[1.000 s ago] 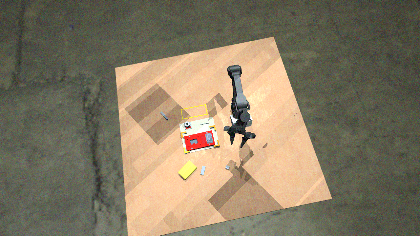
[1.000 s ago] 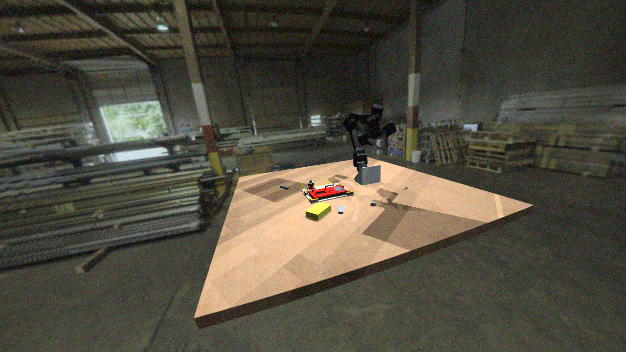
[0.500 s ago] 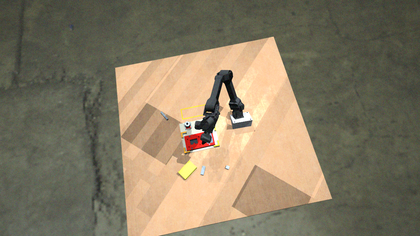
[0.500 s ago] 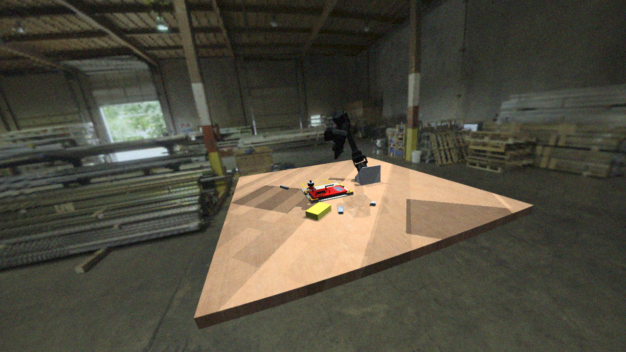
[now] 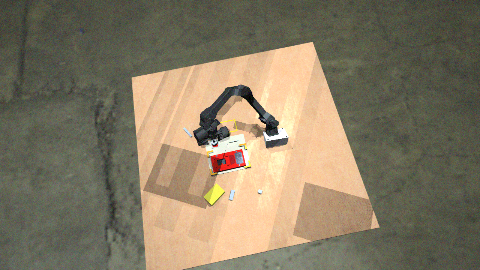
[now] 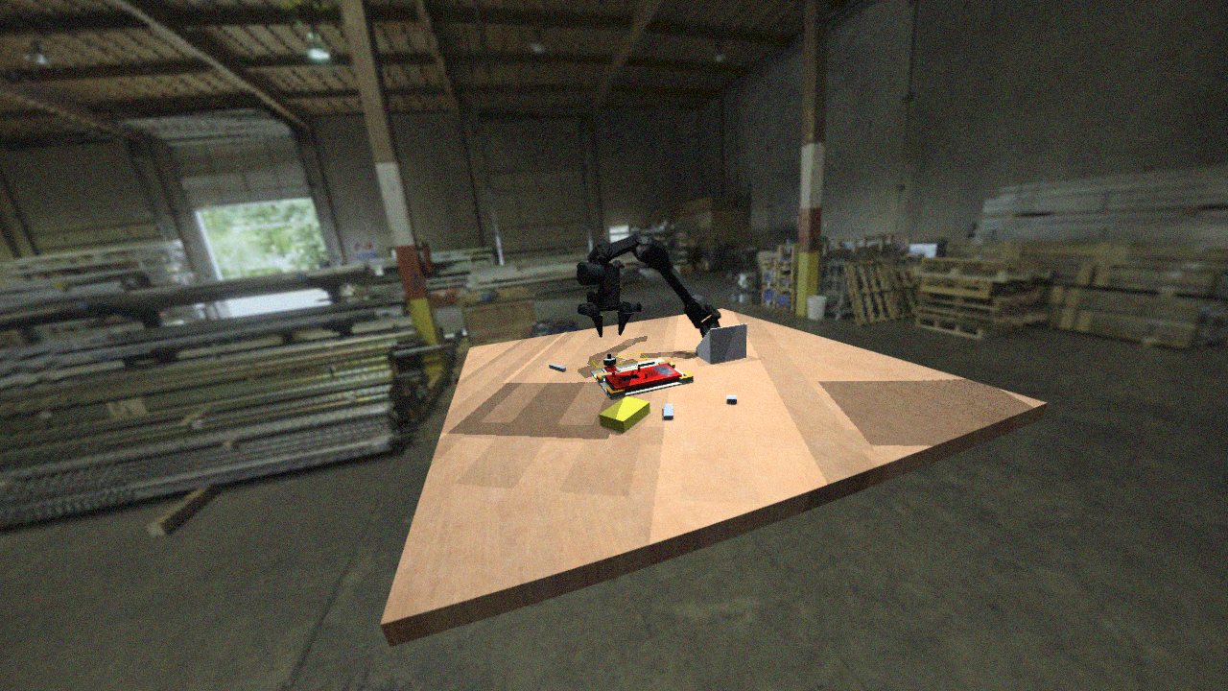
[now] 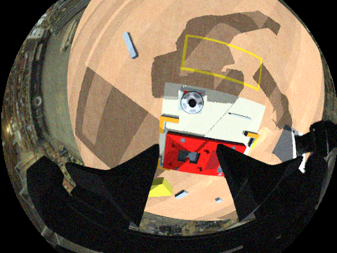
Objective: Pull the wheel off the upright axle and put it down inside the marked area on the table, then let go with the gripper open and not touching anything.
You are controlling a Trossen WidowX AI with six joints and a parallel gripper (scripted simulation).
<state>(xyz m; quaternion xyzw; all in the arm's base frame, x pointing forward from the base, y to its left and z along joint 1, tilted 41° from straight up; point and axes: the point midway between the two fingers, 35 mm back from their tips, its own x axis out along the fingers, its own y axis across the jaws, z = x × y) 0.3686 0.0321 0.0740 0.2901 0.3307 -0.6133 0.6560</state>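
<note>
The gripper (image 6: 608, 330) hangs in the air above the board (image 5: 234, 139), its two dark fingers pointing straight down, partly open and holding nothing. It sits well above the wheel (image 7: 192, 102), likely lined up for a straight descent so the jaws can close on either side of it.

The wheel is a small grey disc with a dark centre. It sits on the upright axle at one corner of the board's white part, next to the red panel (image 5: 228, 160). Its flat face looks upward and its axis runs vertically, so it probably has to be lifted straight up to come free.

The marked area (image 7: 221, 61), a yellow rectangular outline on the table (image 5: 285, 100), lies just beyond the board, near the wheel.
</note>
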